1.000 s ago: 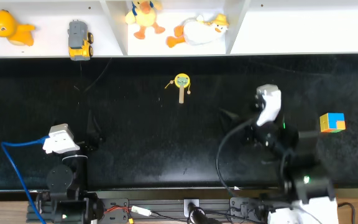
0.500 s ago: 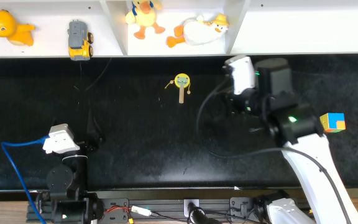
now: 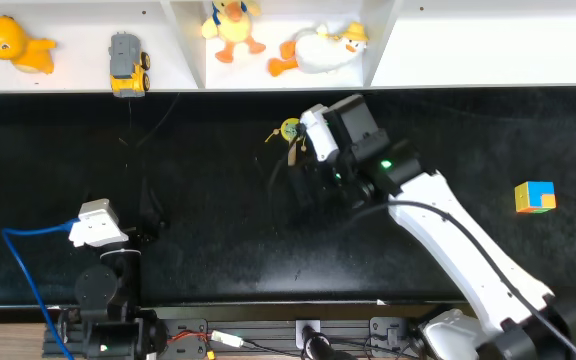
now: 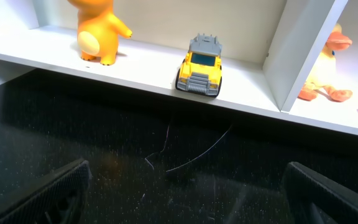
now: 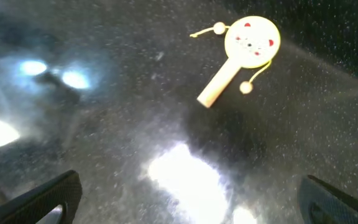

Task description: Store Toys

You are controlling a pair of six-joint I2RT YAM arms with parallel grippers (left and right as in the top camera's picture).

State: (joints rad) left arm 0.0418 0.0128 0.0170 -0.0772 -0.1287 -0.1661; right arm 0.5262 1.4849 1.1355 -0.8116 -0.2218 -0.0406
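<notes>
- The right end effector [image 5: 188,180] has its two fingers wide apart and holds nothing. It hangs over the black counter [image 3: 218,230], out near the middle and close to the shelf.
- The little drum rattle [image 5: 241,53] lies flat on the counter just ahead of those fingers, and they do not touch it. It has a round yellow face, a plain wooden stick and two small beads on strings. In the top view the right arm covers part of it.
- The left end effector [image 4: 185,171] also has its fingers wide apart, with nothing between them. It is on the left side of the counter and faces the shelf.
- The white shelf [image 3: 468,45] runs along the far edge of the counter. Walls split it into boxes.
- In the left box stand an orange dinosaur [image 3: 13,42] and a yellow truck [image 3: 128,65]. The truck is at the front edge, beside the dinosaur.
- In the middle box a yellow soft duck [image 3: 233,25] sits up. A white soft duck [image 3: 323,48] lies on its side just beside it.
- A coloured cube [image 3: 534,197] sits on the counter far to the right, well apart from the rattle.
- A blue cable [image 3: 23,260] loops by the base of the left arm.
</notes>
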